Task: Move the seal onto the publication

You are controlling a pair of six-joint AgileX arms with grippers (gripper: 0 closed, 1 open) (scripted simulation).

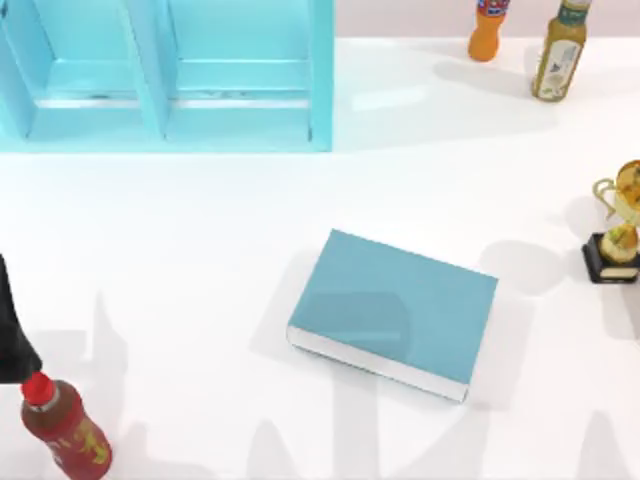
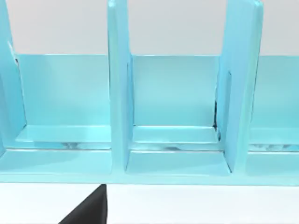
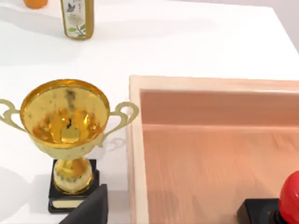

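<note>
The publication, a thick teal-blue book with white page edges, lies flat at the middle of the table. The seal, with a black base and a glossy red knob, stands inside a shallow wooden tray in the right wrist view, close beside the gold trophy. A dark part of my right gripper hangs above the table by the trophy's base, apart from the seal. My left arm sits at the table's left edge, and a dark part of my left gripper faces the shelf.
A light blue shelf unit fills the back left. An orange bottle and a green-labelled bottle stand at the back right. The gold trophy is at the right edge, and a red-capped bottle at the front left.
</note>
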